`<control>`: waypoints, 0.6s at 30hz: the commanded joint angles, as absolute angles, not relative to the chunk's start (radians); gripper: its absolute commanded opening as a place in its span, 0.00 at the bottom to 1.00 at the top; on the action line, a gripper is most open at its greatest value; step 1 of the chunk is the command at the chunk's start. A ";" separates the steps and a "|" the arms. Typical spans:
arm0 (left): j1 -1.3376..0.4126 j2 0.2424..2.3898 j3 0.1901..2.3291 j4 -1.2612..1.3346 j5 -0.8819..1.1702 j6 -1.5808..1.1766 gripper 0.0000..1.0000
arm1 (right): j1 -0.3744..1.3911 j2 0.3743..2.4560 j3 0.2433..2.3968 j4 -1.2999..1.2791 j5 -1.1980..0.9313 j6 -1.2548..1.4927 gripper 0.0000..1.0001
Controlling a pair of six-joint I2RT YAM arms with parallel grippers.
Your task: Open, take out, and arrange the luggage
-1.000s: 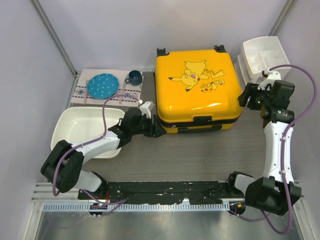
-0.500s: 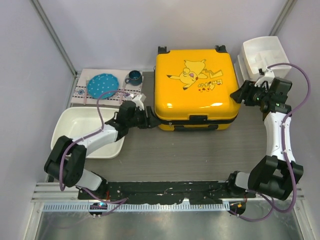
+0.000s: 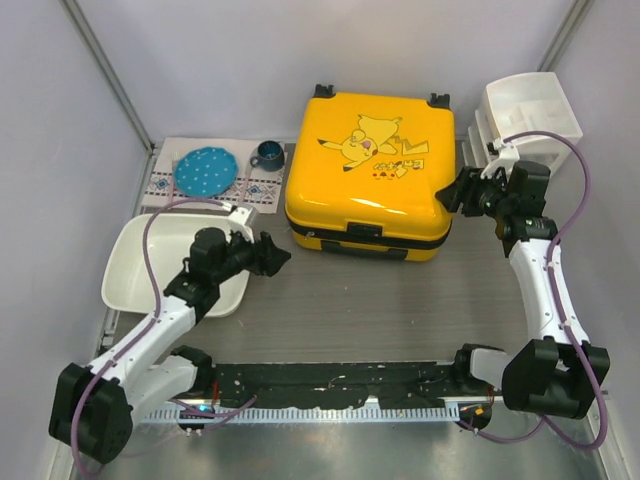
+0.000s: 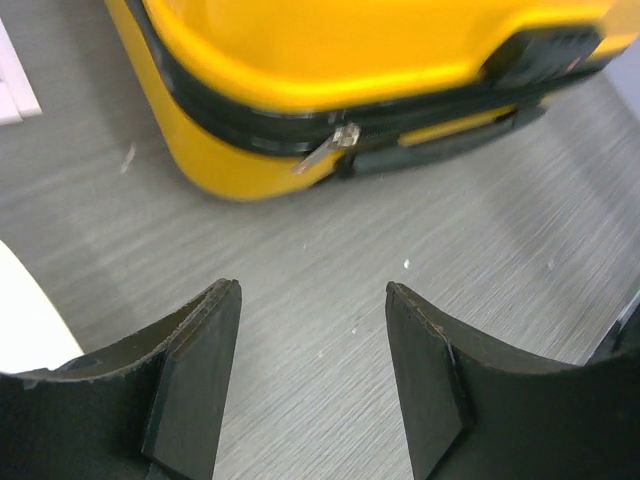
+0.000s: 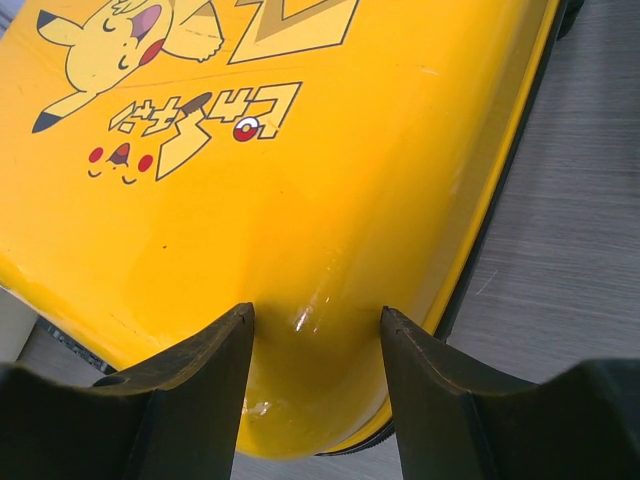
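Note:
The luggage [image 3: 368,175], a yellow hard-shell suitcase with a Pikachu print, lies flat and shut at the table's middle back, turned a little askew. Its black zipper band and a silver zipper pull [image 4: 330,148] show in the left wrist view. My left gripper [image 3: 275,255] hovers open above bare table just off the case's front left corner, with nothing between its fingers [image 4: 205,370]. My right gripper [image 3: 447,190] is at the case's right side. Its fingertips [image 5: 225,345] straddle a rounded yellow corner [image 5: 310,380] of the shell and grip it.
A white tray [image 3: 135,262] sits at the left, under my left arm. Behind it a patterned mat [image 3: 160,185] carries a blue dotted plate [image 3: 205,170] and a dark blue cup [image 3: 267,154]. A white plastic drawer unit [image 3: 525,115] stands at the back right.
The suitcase has slid left and turned clockwise, with my right gripper following against its right side. My left gripper has drawn back from the front left corner toward the near left.

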State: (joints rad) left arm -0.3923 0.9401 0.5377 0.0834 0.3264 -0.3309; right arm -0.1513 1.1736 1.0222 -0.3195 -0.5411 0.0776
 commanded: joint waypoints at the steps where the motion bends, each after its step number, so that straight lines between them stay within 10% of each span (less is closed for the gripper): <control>1: -0.391 1.009 0.463 0.210 0.397 -0.264 0.64 | -0.069 1.189 0.973 -0.471 -0.609 0.117 0.58; 18: -0.459 1.390 0.543 0.653 0.318 -0.288 0.57 | 0.035 1.143 0.950 -0.469 -0.517 0.167 0.57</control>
State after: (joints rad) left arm -0.4500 1.3632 0.4953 0.4931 0.3851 -0.2893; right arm -0.0422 1.1183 0.9951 -0.3225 -0.4011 0.1246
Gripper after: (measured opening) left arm 0.582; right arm 0.581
